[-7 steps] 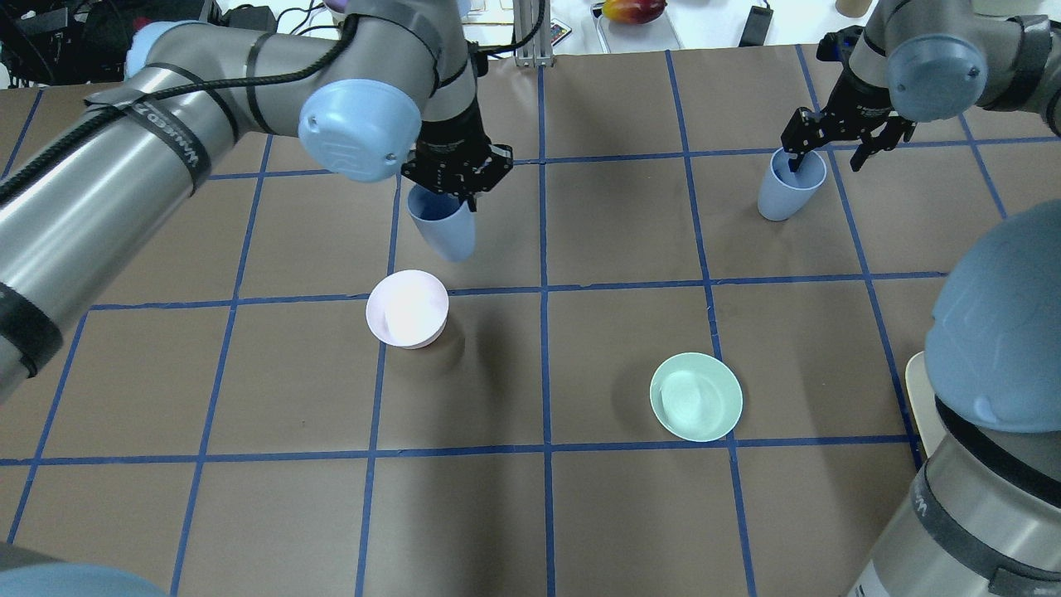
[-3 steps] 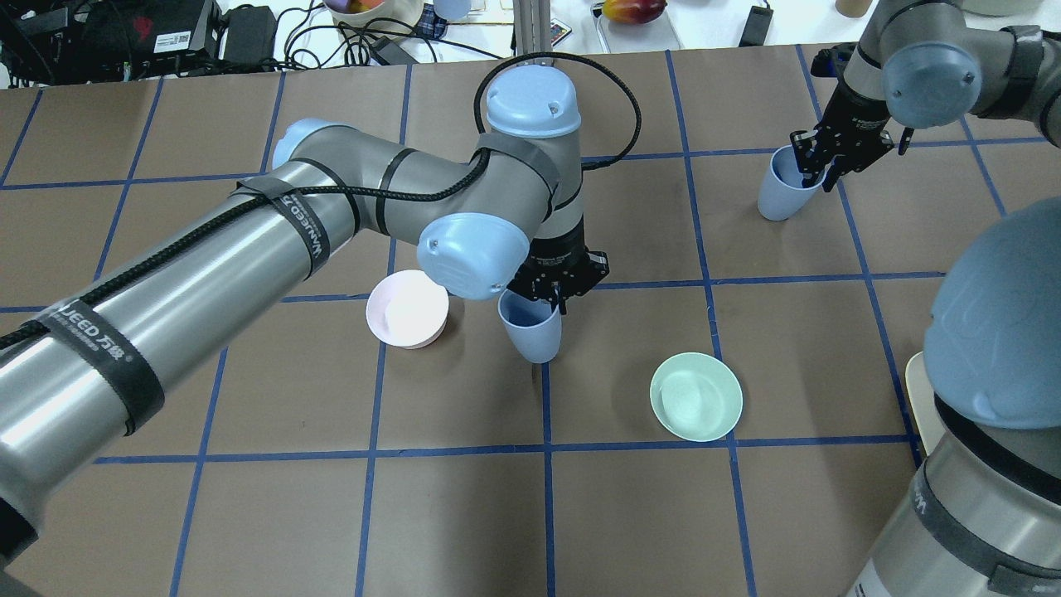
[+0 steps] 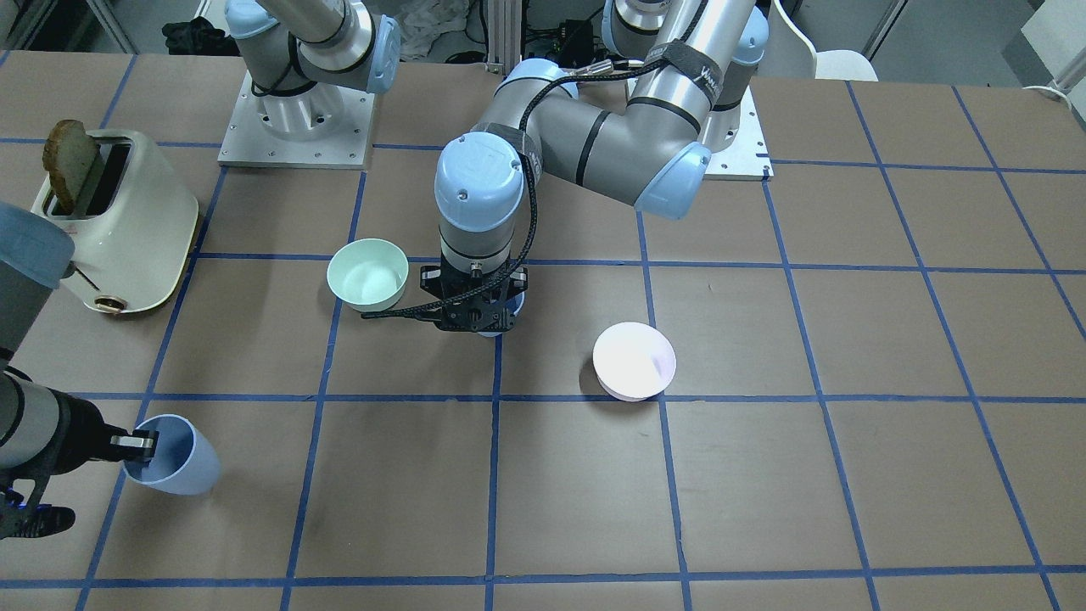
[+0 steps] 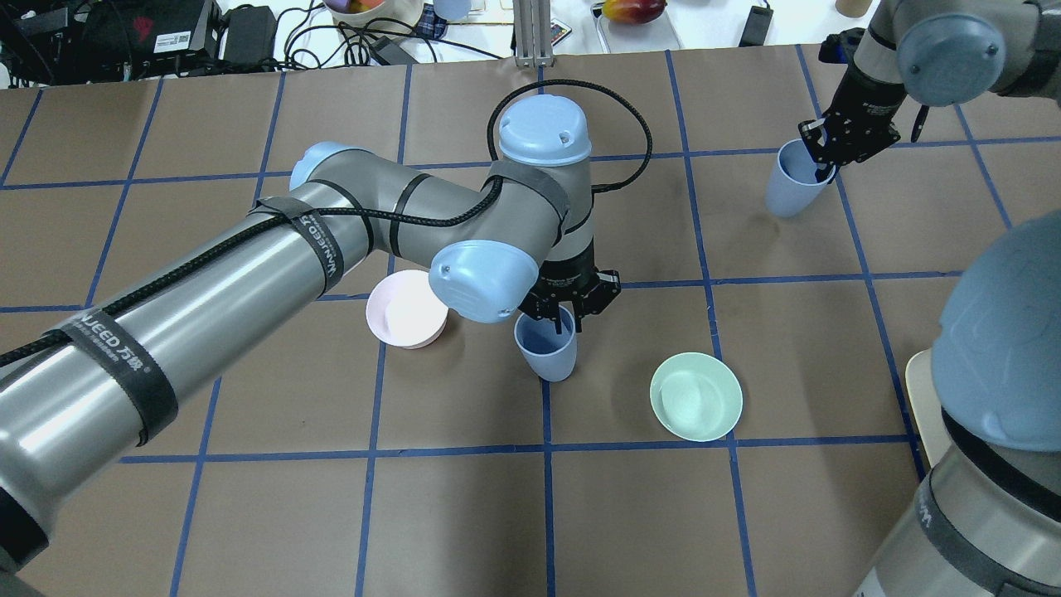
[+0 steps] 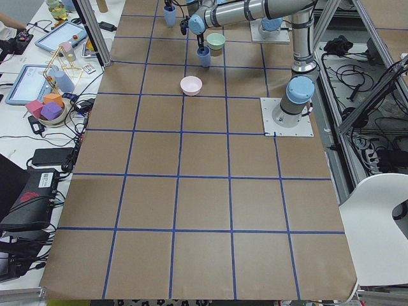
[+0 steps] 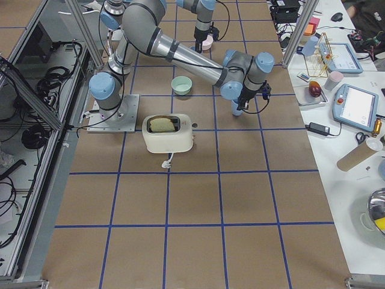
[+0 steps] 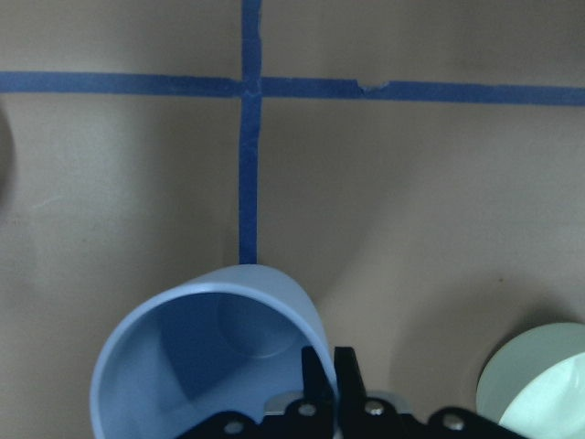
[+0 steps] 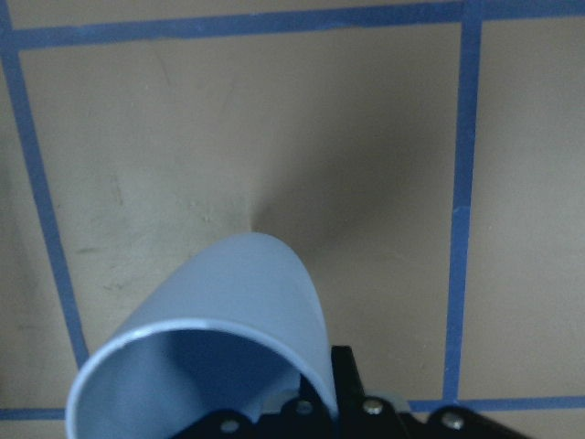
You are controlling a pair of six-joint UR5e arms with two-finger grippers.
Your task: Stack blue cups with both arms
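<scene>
L cup (image 4: 547, 356): table centre, btwn pink bowl (image 4: 406, 308) & green bowl (image 4: 696, 396); L gripper (image 4: 568, 315) opening at its rim, one finger inside.
R cup (image 4: 786, 192): tilted, near your far-right corner; R gripper (image 4: 821, 166) clamped on rim.
Change: L cup came from far side to centre; R gripper, apart 1 s ago, now closed on cup.

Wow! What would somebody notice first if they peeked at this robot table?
The big left arm bends over the middle of the table, its left end effector releasing the rim of a blue cup between the pink bowl and the mint-green bowl. Far out on the robot's right, the right end effector pinches the other blue cup, tilted. A cream toaster with toast stands on that side too.
</scene>
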